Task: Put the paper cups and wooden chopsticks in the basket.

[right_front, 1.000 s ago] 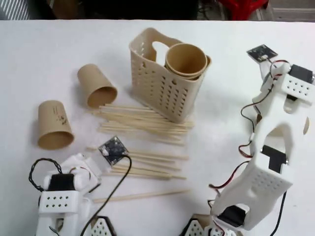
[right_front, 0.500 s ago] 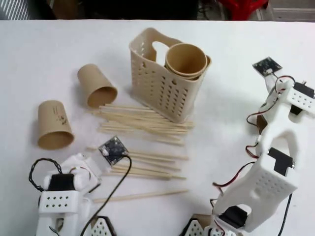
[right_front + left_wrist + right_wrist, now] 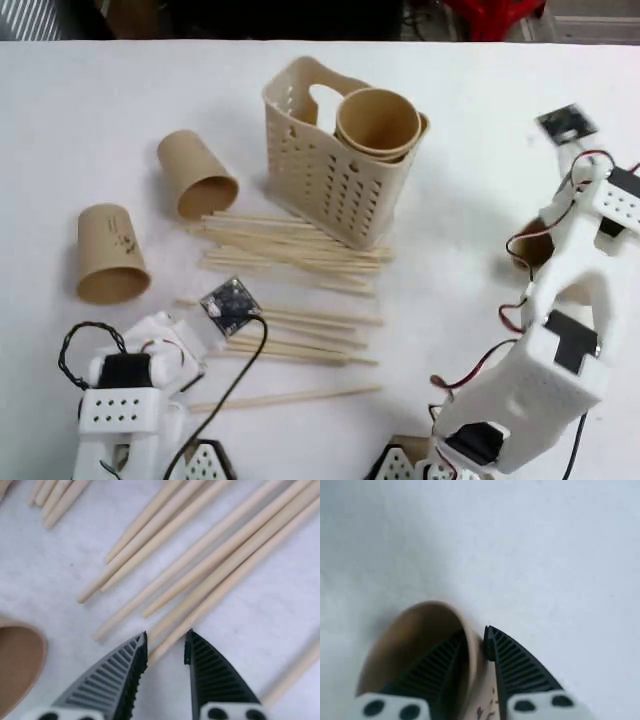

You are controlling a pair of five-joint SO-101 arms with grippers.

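A cream basket (image 3: 330, 175) stands mid-table with nested paper cups (image 3: 378, 122) upright inside it. Two more paper cups lie on their sides to its left, one at the back (image 3: 197, 175) and one nearer the edge (image 3: 110, 255). Wooden chopsticks (image 3: 290, 250) lie scattered in front of the basket. My left gripper (image 3: 165, 640) is open low over the table, its tips either side of one chopstick (image 3: 215, 590). My right gripper (image 3: 476, 640) is shut on the wall of a paper cup (image 3: 415, 640), one finger inside it; this cup (image 3: 530, 245) peeks out beside the right arm.
A single chopstick (image 3: 285, 398) lies apart near the front edge. The left arm (image 3: 120, 400) sits at the front left, the right arm (image 3: 560, 350) along the right side. A cup's rim (image 3: 15, 665) lies close beside the left gripper.
The right arm has swung to the right, away from the basket, bringing its gripper to the cup's rim. The left arm, the basket and the chopsticks have not moved.
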